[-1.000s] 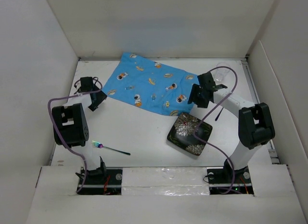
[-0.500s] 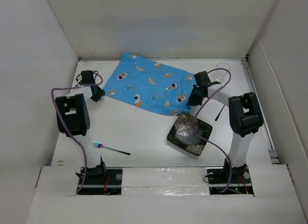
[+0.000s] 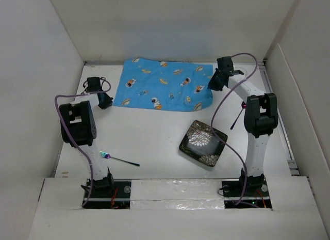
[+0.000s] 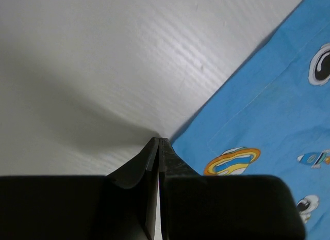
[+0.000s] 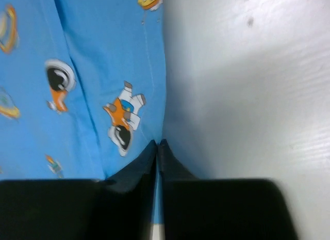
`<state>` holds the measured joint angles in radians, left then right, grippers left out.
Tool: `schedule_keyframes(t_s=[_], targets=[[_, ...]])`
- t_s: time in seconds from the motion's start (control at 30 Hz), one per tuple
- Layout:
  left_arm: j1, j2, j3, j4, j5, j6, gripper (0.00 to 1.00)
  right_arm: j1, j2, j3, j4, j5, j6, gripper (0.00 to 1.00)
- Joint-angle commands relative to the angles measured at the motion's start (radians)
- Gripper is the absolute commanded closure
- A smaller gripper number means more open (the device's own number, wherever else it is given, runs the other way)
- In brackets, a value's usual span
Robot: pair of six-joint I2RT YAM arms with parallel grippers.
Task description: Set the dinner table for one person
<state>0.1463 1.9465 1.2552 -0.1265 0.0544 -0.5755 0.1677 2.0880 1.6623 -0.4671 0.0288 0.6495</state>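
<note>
Presently we're finding left claw & right claw pinched shut on cloth edges; limp, light, prob. best held there.

High overview of dinner table; wrist close-ups on same cloth

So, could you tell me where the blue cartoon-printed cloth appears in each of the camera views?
Top external: the blue cloth lies across the far middle of the dinner table.
Left wrist: the cloth fills the right side.
Right wrist: the cloth covers the left half.
Shared landmark: the cloth's edge against the white table.
</note>
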Motion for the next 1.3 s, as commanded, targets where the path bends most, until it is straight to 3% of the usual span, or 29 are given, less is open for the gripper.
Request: schedule_keyframes(t_s=[0.0,0.1,0.23,0.27,0.3,0.33,0.37,0.4,0.47,0.53,0.57,0.6,0.73,0.9,1.0,1.1,1.27], targets=[[0.003,-0.119,-0.146,-0.055,0.048,0.019,1.0,-0.007,0.026,0.112,-0.045,0.109,-0.071,0.72],[0.003,-0.237,-0.244,-0.038,0.084,0.008,1.0,-0.007,0.011,0.104,-0.051,0.126,-0.08,0.44],[-0.021,-0.365,-0.378,-0.042,0.078,-0.009,1.0,-0.007,-0.097,-0.027,-0.004,0.119,-0.057,0.37],[-0.021,-0.397,-0.387,-0.038,0.068,-0.011,0.92,-0.007,-0.145,-0.059,0.013,0.109,-0.057,0.37],[-0.021,-0.406,-0.382,-0.019,0.052,-0.012,0.73,0.004,-0.192,-0.176,0.05,0.085,-0.057,0.63],[-0.021,-0.402,-0.37,-0.012,0.041,-0.015,0.58,0.015,-0.212,-0.212,0.07,0.071,-0.056,0.77],[-0.021,-0.393,-0.37,-0.012,0.036,-0.023,0.58,0.015,-0.212,-0.213,0.093,0.071,-0.056,0.77],[-0.021,-0.379,-0.337,-0.006,0.03,-0.03,0.53,0.015,-0.236,-0.245,0.113,0.03,-0.054,0.91],[-0.021,-0.324,-0.291,-0.005,0.024,-0.043,0.46,0.035,-0.235,-0.277,0.102,0.032,-0.044,0.94],[-0.031,-0.287,-0.217,-0.016,-0.023,-0.047,0.45,0.035,-0.201,-0.256,0.035,0.118,-0.028,0.81],[-0.043,-0.24,-0.191,-0.019,-0.036,-0.043,0.45,0.035,-0.194,-0.259,0.01,0.134,-0.03,0.71],[-0.044,-0.212,-0.128,-0.053,-0.044,-0.026,0.45,0.035,-0.191,-0.268,0.008,0.141,-0.028,0.55],[-0.063,-0.112,-0.03,-0.119,-0.128,0.011,0.46,0.015,-0.197,-0.328,0.018,0.112,-0.011,0.4],[-0.073,-0.066,-0.025,-0.114,-0.114,0.019,0.49,0.015,-0.177,-0.335,0.008,0.091,0.004,0.42],[-0.094,-0.052,-0.03,-0.111,-0.103,0.022,0.53,0.015,-0.154,-0.312,-0.024,0.073,0.002,0.51],[-0.114,-0.029,-0.019,-0.119,-0.107,0.028,0.57,0.006,-0.125,-0.27,-0.065,0.063,-0.002,0.53],[-0.123,-0.008,-0.017,-0.117,-0.11,0.025,0.75,0.006,-0.1,-0.233,-0.11,0.045,-0.004,0.56]])
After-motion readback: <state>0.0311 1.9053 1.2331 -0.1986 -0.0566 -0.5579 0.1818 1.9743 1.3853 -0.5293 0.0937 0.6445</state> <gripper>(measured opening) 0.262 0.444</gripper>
